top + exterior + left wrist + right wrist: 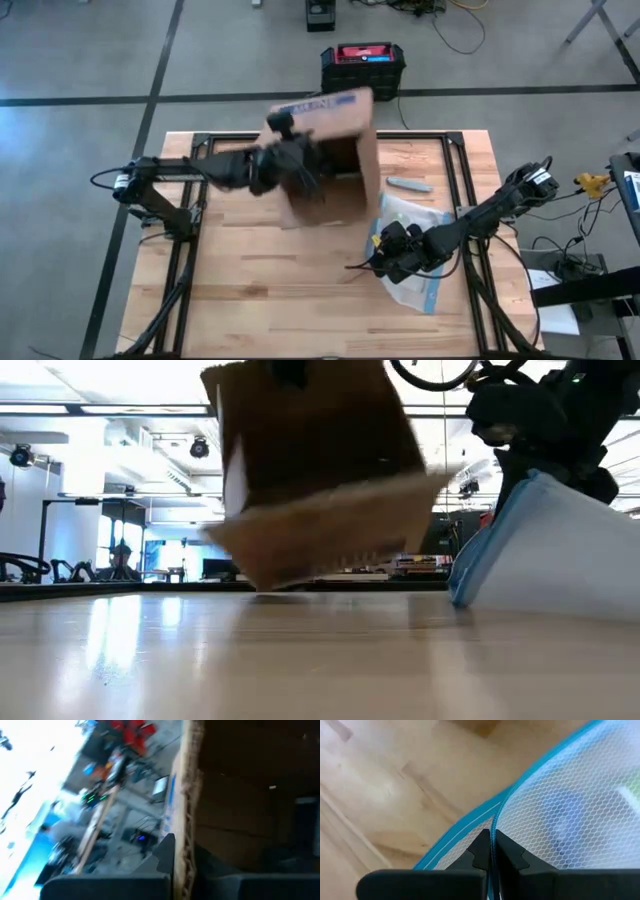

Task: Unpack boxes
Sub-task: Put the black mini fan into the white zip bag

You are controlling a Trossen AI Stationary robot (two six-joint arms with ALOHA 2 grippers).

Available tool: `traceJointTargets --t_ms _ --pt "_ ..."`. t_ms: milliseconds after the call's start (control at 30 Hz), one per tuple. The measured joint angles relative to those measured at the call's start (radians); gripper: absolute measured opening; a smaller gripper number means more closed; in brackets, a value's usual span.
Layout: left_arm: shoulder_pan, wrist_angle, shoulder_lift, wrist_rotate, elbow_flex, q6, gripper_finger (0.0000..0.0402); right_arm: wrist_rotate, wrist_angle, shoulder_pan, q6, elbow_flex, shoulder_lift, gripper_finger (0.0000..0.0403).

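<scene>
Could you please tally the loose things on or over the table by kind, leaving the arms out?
Cardboard box: 1
Mesh zip pouch: 1
Small grey object beside the box: 1
Total: 3

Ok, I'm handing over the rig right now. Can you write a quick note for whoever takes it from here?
Left gripper: shut on the box wall, box lifted and tilted above the table.
Right gripper: shut on the pouch edge, pouch raised at that end, right of the box.
Done: pouch is out, and a small grey item lies beside the box.
Left: whether anything remains inside the box cannot be seen; check, then set both down.
</scene>
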Motion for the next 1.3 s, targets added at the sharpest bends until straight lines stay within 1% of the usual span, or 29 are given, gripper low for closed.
traceJointTargets --t_ms 67,167,333,467,533,600,700,767,800,967,1067,1200,1300 --pt "0.018 0.011 -0.003 -0.030 0.050 0.001 0.0001 0.000 0.007 -0.006 -0.011 0.000 0.000 0.0000" --pt "0.012 0.016 -0.014 -0.037 0.093 -0.010 0.0000 0.001 0.053 -0.010 -0.047 0.000 0.000 0.0000" --pt "-0.005 0.001 0.006 -0.063 0.081 -0.034 0.0000 -0.003 0.215 -0.009 -0.176 -0.001 0.000 0.0000" --pt "-0.003 -0.035 0.039 -0.121 0.062 -0.071 0.0000 -0.016 0.261 -0.009 -0.200 -0.001 -0.003 0.0000" --pt "0.000 -0.033 0.054 -0.131 0.050 -0.088 0.0000 -0.052 0.305 -0.010 -0.232 -0.001 -0.009 0.0000" --pt "0.000 -0.029 0.073 -0.135 0.031 -0.125 0.0000 -0.103 0.376 -0.012 -0.301 -0.001 -0.017 0.0000" --pt "-0.001 -0.027 0.111 -0.133 0.003 -0.215 0.0000 -0.222 0.453 -0.028 -0.392 -0.001 -0.018 0.0000" --pt "-0.005 -0.037 0.136 -0.138 -0.002 -0.269 0.0000 -0.273 0.432 -0.039 -0.417 0.000 -0.015 0.0000" --pt "-0.010 -0.045 0.146 -0.138 -0.002 -0.290 0.0000 -0.277 0.398 -0.044 -0.420 0.000 -0.014 0.0000" --pt "-0.039 -0.094 0.185 -0.160 -0.006 -0.349 0.0000 -0.288 0.128 -0.050 -0.341 0.000 -0.014 0.0000" --pt "-0.053 -0.157 0.178 -0.155 -0.006 -0.482 0.0000 -0.325 0.024 -0.037 -0.330 0.000 -0.014 0.0000" --pt "-0.083 -0.259 0.174 -0.123 -0.005 -0.660 0.0000 -0.336 0.012 -0.013 -0.350 0.000 -0.049 0.0001" --pt "-0.111 -0.307 0.174 -0.118 -0.005 -0.719 0.0000 -0.328 0.024 -0.005 -0.379 0.000 -0.096 0.0022"
